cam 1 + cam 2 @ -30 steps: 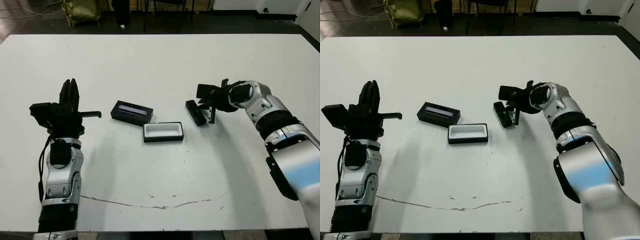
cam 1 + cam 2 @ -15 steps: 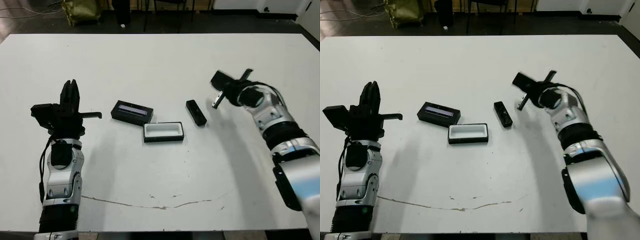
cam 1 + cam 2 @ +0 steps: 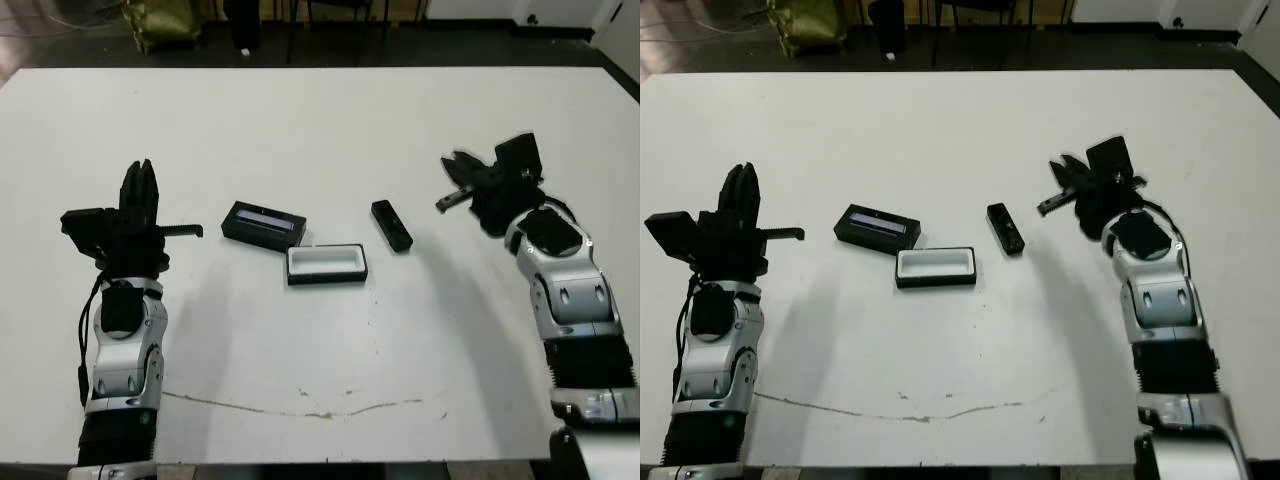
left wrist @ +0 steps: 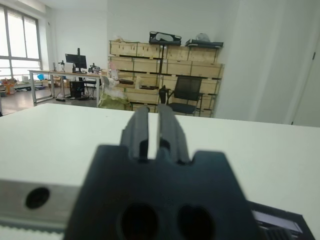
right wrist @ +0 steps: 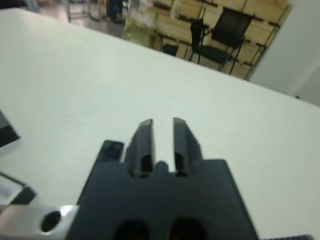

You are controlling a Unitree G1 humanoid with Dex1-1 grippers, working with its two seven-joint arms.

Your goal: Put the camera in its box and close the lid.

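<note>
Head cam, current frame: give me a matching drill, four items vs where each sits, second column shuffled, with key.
Items:
1. camera
2. box
3. lid
4. right gripper

Places or states:
A. open tray, white lining showing, nearest the robot of the three pieces
B. lying bare on the table, between the tray and the right arm
C. up off the table, holding nothing
D. flat, stripe up, at the tray's far left corner

Pairs: 1-B, 2-A, 3-D, 4-C
</note>
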